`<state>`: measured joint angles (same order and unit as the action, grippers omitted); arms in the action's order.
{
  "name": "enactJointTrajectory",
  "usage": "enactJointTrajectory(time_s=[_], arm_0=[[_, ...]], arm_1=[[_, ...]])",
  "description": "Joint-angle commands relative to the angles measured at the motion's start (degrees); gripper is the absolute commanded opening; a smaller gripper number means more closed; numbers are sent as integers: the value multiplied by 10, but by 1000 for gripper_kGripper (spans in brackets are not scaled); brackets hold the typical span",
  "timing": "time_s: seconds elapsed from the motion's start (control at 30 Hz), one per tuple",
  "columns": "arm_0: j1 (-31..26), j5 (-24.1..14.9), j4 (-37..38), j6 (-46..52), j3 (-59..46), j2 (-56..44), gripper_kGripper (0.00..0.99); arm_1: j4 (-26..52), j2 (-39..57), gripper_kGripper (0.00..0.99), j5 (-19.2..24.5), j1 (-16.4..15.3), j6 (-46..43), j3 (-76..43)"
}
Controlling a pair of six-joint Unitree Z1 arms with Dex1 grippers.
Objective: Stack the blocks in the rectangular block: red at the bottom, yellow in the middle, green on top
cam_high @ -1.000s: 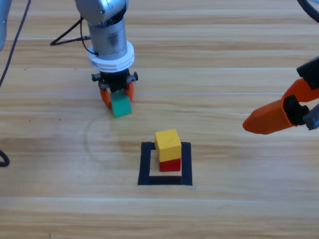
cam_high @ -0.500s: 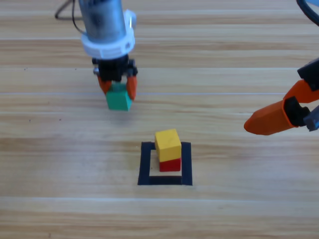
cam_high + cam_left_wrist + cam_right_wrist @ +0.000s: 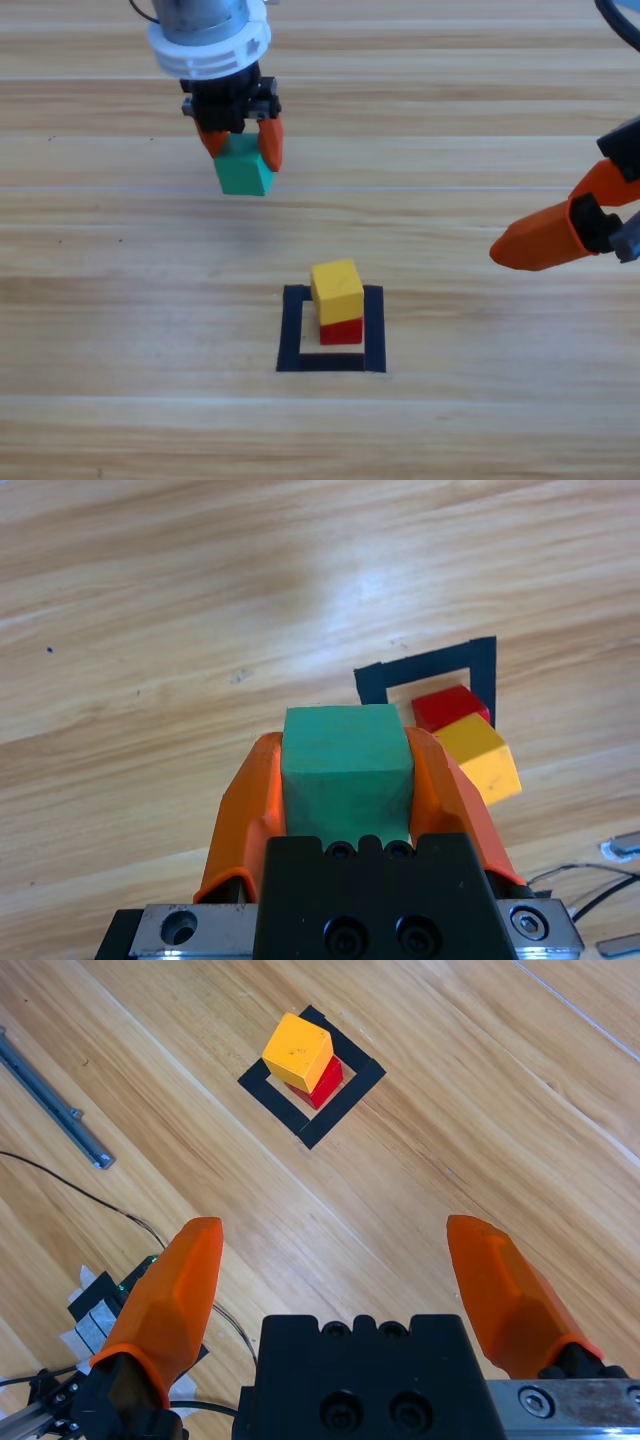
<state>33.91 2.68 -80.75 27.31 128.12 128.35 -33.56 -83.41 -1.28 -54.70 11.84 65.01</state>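
Here the left gripper (image 3: 243, 150) clamps green (image 3: 243, 172) aloft to clear yellow (image 3: 336, 287) on red (image 3: 341, 331); the right gripper (image 3: 345, 1260) waits, jaws apart.

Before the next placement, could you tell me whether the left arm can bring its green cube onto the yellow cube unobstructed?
Probably yes: the yellow cube's top is bare, the green cube is gripped, nothing lies between.

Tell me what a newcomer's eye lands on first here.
The left end effector, upper left, shut on the green cube above the table. Then the yellow cube sitting on the red cube inside the black tape square. The right end effector waits open at the right edge.
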Motion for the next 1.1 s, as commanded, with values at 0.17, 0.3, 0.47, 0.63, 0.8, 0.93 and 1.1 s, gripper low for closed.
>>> enactJointTrajectory(time_s=[0.17, 0.3, 0.47, 0.63, 0.8, 0.93, 1.1], arm_0=[[69, 7, -5, 17, -17, -27, 0], [81, 15, -5, 12, -16, -28, 0], [97, 12, -5, 59, -19, -32, 0], [106, 0, -6, 119, -31, -46, 0], [110, -3, -5, 167, -37, -56, 0], [121, -9, -6, 178, -33, -47, 0], [141, -37, -6, 177, -40, -8, 0]], arm_1=[[13, 9, 990, 8, 14, -2, -16], [14, 6, 990, 7, 14, -2, -15], [14, 5, 990, 7, 14, -3, -15], [14, 5, 990, 7, 14, -7, -16], [14, 5, 990, 6, 14, -8, -16], [14, 4, 990, 5, 14, -8, -16], [14, 4, 990, 5, 14, -11, -16]])
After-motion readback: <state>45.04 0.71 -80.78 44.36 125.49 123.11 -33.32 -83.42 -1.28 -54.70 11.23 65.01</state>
